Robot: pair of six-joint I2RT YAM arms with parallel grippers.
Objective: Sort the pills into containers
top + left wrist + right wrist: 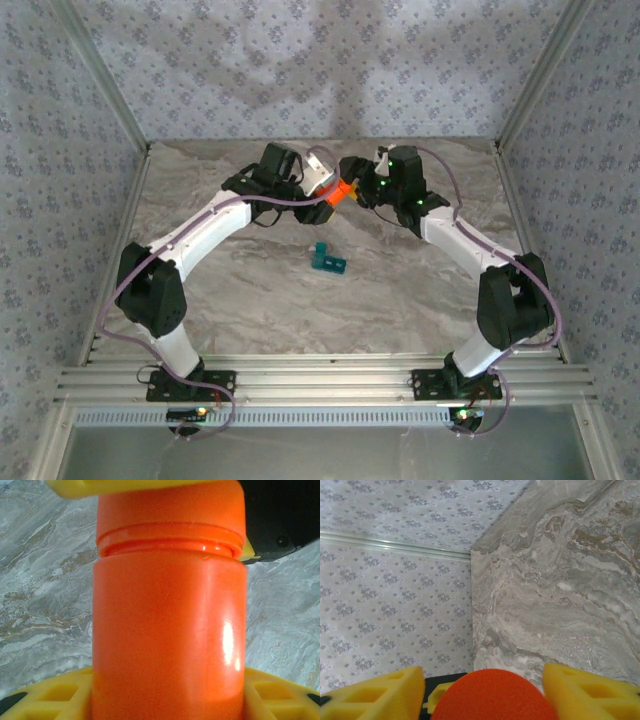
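Up at the far middle of the counter (250, 290), both arms meet around an orange bottle (340, 192) held between them. My read is that this is the open-the-bottle step, with nothing sorted yet. The left tool (167, 697) is clamped on the bottle's body, yellow fingers hugging it on both sides. The right tool (485, 687) sits over the cap (492, 695) with a finger on each side, but I honestly can't tell if it's gripping or just straddling it. Next move, I'd guess, is that the right one needs a firm squeeze on the cap and a twist while the left holds the body steady, otherwise the whole bottle just spins. The little teal pill box (327, 260) sits on the counter nearer the arm bases, well apart from both tools, and it's too small to tell if its lids are open. The overhead view gives you that box and the layout. The left wrist view shows the seam under the cap up close, and the right wrist view looks onto the cap's top.
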